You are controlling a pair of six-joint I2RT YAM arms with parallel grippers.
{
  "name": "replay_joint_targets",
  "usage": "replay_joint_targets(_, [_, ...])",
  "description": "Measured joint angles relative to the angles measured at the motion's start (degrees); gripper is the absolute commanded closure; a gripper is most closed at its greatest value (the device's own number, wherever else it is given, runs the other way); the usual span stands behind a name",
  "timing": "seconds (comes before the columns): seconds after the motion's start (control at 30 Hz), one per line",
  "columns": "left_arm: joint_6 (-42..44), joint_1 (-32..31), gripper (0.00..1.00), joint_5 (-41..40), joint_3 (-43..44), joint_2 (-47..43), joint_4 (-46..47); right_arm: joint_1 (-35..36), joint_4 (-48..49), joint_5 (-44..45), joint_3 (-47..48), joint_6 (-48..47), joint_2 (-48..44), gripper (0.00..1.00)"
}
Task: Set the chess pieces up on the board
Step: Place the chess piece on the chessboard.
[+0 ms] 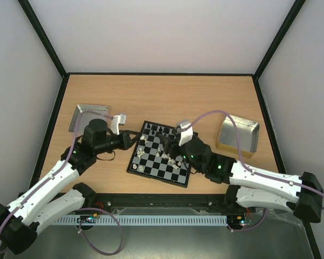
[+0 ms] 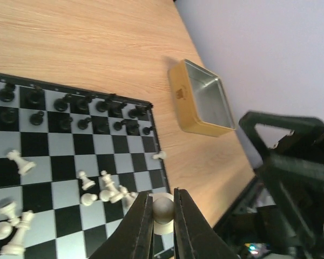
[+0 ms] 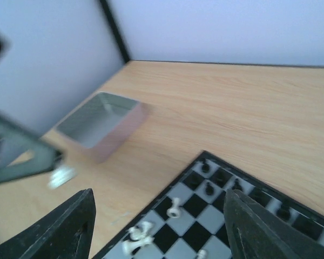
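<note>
The board (image 1: 151, 168) lies mid-table between my two arms. Black chess pieces (image 2: 81, 110) stand in two rows along its far side. Several cream-white chess pieces (image 2: 105, 189) lie toppled or stand scattered on the near squares. My left gripper (image 2: 163, 211) is shut on a white pawn (image 2: 163, 208), whose round head shows between the fingers over a corner of the board. In the top view that gripper (image 1: 135, 140) is at the board's left edge. My right gripper (image 3: 159, 229) hangs open and wide above the board (image 3: 216, 218), holding nothing; in the top view it (image 1: 167, 143) is over the middle squares.
A gold-sided tin (image 1: 238, 135) stands right of the board and shows in the left wrist view (image 2: 202, 100). A silver tray (image 1: 89, 114) sits at the back left, also in the right wrist view (image 3: 100, 121). One white pawn (image 2: 160, 155) lies on the board's border.
</note>
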Motion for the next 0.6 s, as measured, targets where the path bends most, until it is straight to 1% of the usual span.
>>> replay_joint_targets(0.1, [1.70, -3.17, 0.97, -6.88, -0.13, -0.37, -1.29, -2.38, -6.54, 4.98, 4.46, 6.58, 3.98, 0.38])
replay_joint_targets(0.2, [2.54, -8.41, 0.98, -14.49, -1.01, -0.28, -1.70, -6.82, -12.20, 6.12, 8.13, 13.70, 7.74, 0.39])
replay_joint_targets(0.4, [2.75, -24.94, 0.98, -33.83, -2.95, 3.15, -3.32, -15.23, -16.87, 1.29, 7.98, 24.55, 10.36, 0.42])
replay_joint_targets(0.47, [2.27, -30.16, 0.98, -40.13, -3.02, 5.95, -3.98, -16.41, -16.92, -0.79, 6.97, 27.45, 11.06, 0.42])
replay_joint_targets(0.6, [-0.07, -37.33, 0.98, -48.65, -3.04, 12.41, -4.81, -17.05, -17.18, -3.63, 5.60, 30.93, 12.96, 0.41])
